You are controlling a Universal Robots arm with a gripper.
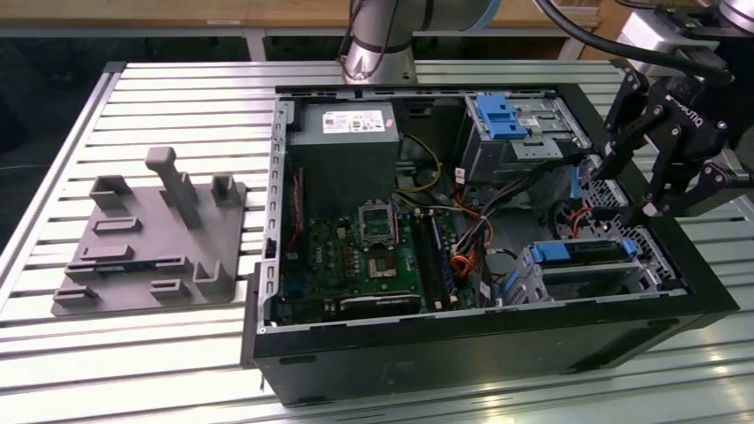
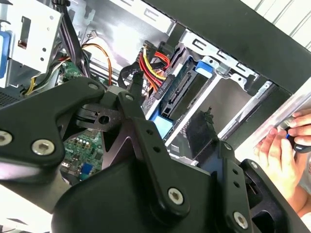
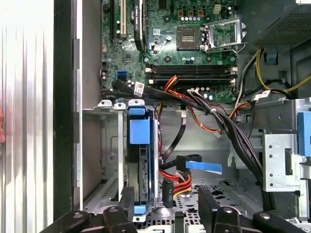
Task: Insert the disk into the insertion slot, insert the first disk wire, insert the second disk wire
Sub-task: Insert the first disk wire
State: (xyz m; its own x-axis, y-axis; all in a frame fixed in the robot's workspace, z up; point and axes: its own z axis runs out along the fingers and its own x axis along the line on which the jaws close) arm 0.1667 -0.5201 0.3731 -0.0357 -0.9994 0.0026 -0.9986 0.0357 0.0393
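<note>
Exterior view: an open computer case (image 1: pixel 471 344) lies on a slatted metal table (image 1: pixel 177 88). The gripper (image 1: pixel 633 199) hangs over the case's edge on the exterior view's right, about mid-height in the frame, with its two black fingers spread wide and nothing between them. Below it, in the lower right of the frame, the disk (image 1: pixel 587 251) is already seated in the insertion slot (image 1: pixel 645 276), and its blue carrier bracket is at the end nearest the motherboard (image 1: pixel 365 256). In the first wrist view the fingers (image 3: pixel 127 196) stand on either side of a red and yellow wire bundle (image 3: pixel 170 184), whose black connector lies just beside the disk's far end (whether it is plugged in cannot be told). A blue-tagged flat cable (image 3: pixel 201 166) lies near that bundle, apart from the disk. A taller bay with a blue latch (image 1: pixel 518 124) sits in the upper right of the exterior frame. A grey moulded fixture (image 1: pixel 147 238) rests on the table at the exterior view's left, well apart from the case. In the second wrist view a person's hand (image 2: pixel 286 141) is outside the case's black wall.
</note>
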